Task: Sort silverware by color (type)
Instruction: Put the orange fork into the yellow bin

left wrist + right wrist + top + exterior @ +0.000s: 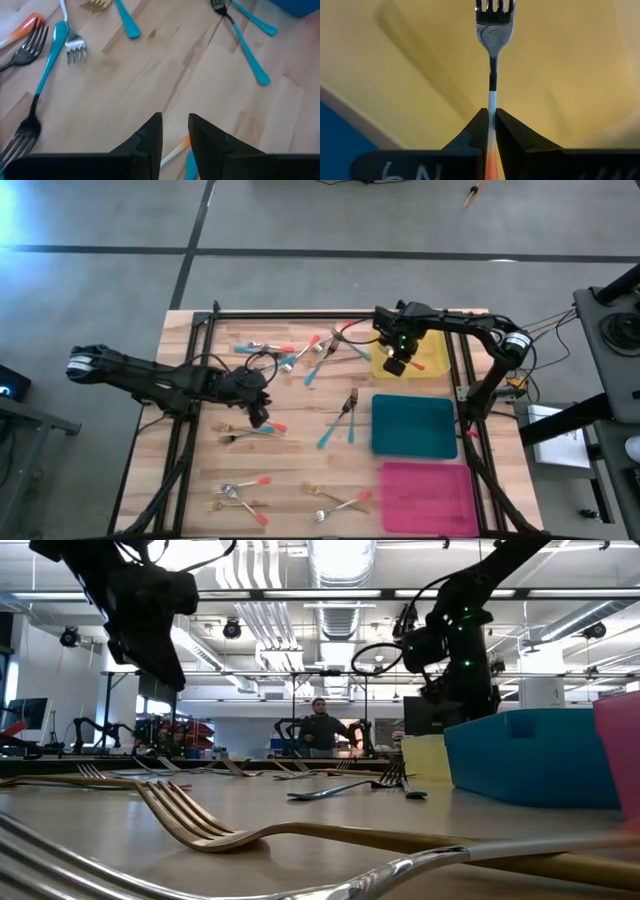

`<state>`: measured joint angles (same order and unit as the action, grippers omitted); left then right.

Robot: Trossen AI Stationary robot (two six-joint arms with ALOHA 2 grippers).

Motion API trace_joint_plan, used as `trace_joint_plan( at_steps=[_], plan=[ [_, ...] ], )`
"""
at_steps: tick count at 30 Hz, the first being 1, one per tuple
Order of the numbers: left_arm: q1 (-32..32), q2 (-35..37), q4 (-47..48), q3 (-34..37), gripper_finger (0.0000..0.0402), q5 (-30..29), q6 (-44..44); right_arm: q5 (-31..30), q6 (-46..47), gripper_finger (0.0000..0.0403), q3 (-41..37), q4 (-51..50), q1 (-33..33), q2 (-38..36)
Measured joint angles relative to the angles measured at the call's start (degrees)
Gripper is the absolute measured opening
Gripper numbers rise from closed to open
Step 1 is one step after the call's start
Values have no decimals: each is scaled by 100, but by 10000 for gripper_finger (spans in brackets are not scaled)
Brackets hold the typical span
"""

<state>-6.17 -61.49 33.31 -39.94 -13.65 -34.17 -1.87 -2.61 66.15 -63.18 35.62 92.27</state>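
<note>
My right gripper [491,117] [397,366] hangs over the yellow tray [432,366], shut on a fork [494,30] with a silver head and a white-to-orange handle. My left gripper [175,125] [259,417] stands open low over the wood table with nothing between its fingers. Just below it lie an orange-and-white handle [176,149] and a teal one [190,165]. More silverware lies flat on the table: a far cluster [300,352], teal-handled pieces [345,418] in the middle, and forks near the front [240,495]. My right gripper pinches the fork's handle [492,111] between its two fingers, where white turns to orange. The fingers point down and the fork lies crosswise to them. Its head [494,20] sticks out to one side, clear above the yellow tray's floor.
A teal tray [415,427] and a pink tray [425,496] lie in a row in front of the yellow one along the table's right side. A black frame [300,314] borders the table. A person stands far off in the room [320,730].
</note>
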Motion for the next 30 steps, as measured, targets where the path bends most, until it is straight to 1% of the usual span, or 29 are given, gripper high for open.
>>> trace_joint_plan(
  at_steps=[3,6,11,12,17,19,24,26,28,30],
  plan=[
    [0,49,56,0,78,12,2,66,81,20,-1,68,-10,-60],
    [0,50,69,0,78,72,22,231,-131,20,20,-64,-9,-76],
    [0,48,73,0,78,72,22,245,-446,20,17,-78,-6,6],
    [0,48,73,0,78,72,21,323,-513,21,17,-99,-3,27],
    [0,45,82,0,78,72,20,1311,-453,24,17,-83,178,194],
    [0,45,84,0,78,72,20,1487,-583,24,17,-79,239,237],
    [0,45,110,0,78,71,17,1541,-725,24,17,-117,391,261],
    [0,45,109,0,78,71,15,1538,-813,24,66,-286,446,238],
    [0,45,110,0,78,70,2,1449,-892,24,204,-512,505,214],
    [0,45,106,0,78,19,2,1332,-770,24,363,-527,559,146]
  ],
)
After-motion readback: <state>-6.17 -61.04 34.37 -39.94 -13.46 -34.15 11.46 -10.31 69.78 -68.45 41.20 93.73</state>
